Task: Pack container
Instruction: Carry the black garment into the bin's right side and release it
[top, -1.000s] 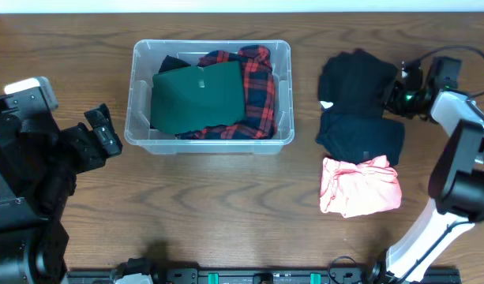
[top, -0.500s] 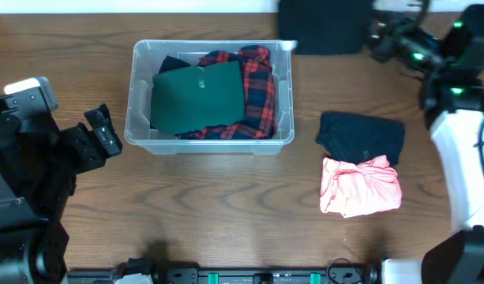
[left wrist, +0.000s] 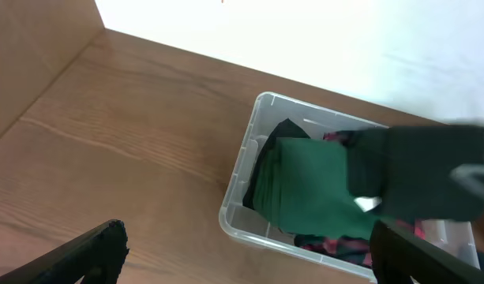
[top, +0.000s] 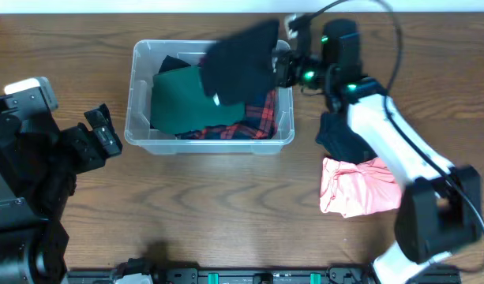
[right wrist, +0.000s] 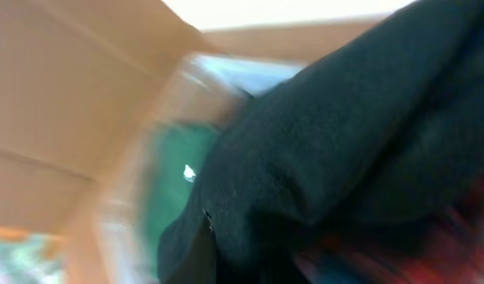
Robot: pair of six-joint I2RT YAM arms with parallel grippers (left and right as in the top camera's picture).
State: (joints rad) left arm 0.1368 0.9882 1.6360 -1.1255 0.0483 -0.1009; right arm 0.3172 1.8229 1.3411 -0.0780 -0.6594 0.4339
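The container [top: 139, 130] is a clear plastic tub at the upper middle of the table, holding a green folded garment [top: 174, 102] and a red plaid shirt [top: 257, 118]. My right gripper [top: 283, 69] is shut on a black folded garment [top: 240, 67] and holds it in the air over the tub's right half. In the right wrist view the black garment [right wrist: 344, 134] covers the middle and right of the frame, blurred, above the green garment [right wrist: 174, 170]. My left gripper [top: 103, 134] is open and empty left of the tub. The left wrist view shows the tub [left wrist: 245, 189] and the black garment [left wrist: 419, 170].
A dark navy folded garment [top: 348, 138] lies right of the tub, partly under my right arm. A pink garment [top: 360, 185] lies in front of it. The table's far edge runs just behind the tub.
My right gripper has lifted the black garment off the right-hand pile and carried it left, from the table's far right to above the tub. The left arm has not moved.
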